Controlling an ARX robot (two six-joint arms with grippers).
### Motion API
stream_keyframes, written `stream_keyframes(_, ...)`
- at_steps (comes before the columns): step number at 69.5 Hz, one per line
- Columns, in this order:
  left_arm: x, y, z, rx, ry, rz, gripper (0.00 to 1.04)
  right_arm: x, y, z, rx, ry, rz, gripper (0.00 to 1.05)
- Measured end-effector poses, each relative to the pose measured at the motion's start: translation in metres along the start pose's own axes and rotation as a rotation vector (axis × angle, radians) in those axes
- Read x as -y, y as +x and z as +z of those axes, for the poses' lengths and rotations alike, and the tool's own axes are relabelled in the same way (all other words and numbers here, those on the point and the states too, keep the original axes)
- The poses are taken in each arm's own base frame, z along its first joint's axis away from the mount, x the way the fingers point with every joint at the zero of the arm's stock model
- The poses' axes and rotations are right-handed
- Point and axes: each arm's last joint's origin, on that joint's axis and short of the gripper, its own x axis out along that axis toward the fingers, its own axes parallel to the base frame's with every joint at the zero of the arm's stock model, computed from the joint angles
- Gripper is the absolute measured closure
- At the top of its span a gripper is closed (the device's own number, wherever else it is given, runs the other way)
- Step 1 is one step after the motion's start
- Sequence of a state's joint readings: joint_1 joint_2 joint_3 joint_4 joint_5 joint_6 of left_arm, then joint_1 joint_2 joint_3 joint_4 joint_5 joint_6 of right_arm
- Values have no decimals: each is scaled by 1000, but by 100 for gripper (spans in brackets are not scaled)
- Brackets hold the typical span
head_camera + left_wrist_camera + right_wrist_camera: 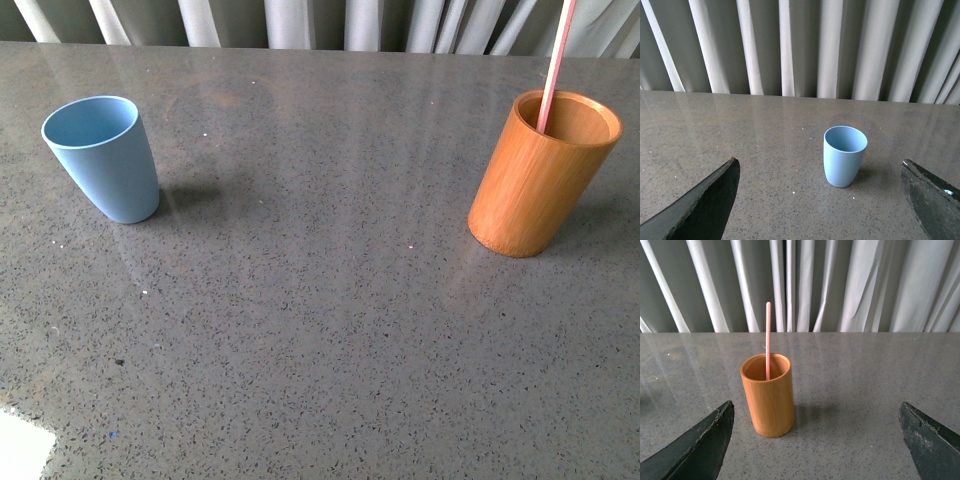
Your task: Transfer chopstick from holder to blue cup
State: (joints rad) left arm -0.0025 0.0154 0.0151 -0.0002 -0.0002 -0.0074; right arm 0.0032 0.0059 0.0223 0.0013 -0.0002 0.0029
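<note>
Grey stone table [320,330] spreads between blue cup [103,158] and holder [540,180] bearing chopstick [555,65]; left pincer [819,161] and right pincer [816,403] gape wide.

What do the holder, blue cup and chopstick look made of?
The holder: looks like bamboo or wood, satin finish, streaky grain shows. The blue cup: probably plastic, matte, even colour. The chopstick: smooth pink-red stick; plastic or painted wood, cannot tell.
</note>
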Motion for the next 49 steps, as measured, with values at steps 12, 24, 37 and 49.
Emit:
stream_keyframes(12,0,0,0,0,0,0,9,0,0,0,0,0,0,9)
stream_keyframes(24,0,0,0,0,0,0,9,0,0,0,0,0,0,9)
stream_keyframes(37,0,0,0,0,0,0,9,0,0,0,0,0,0,9)
stream_keyframes(49,0,0,0,0,0,0,9,0,0,0,0,0,0,9)
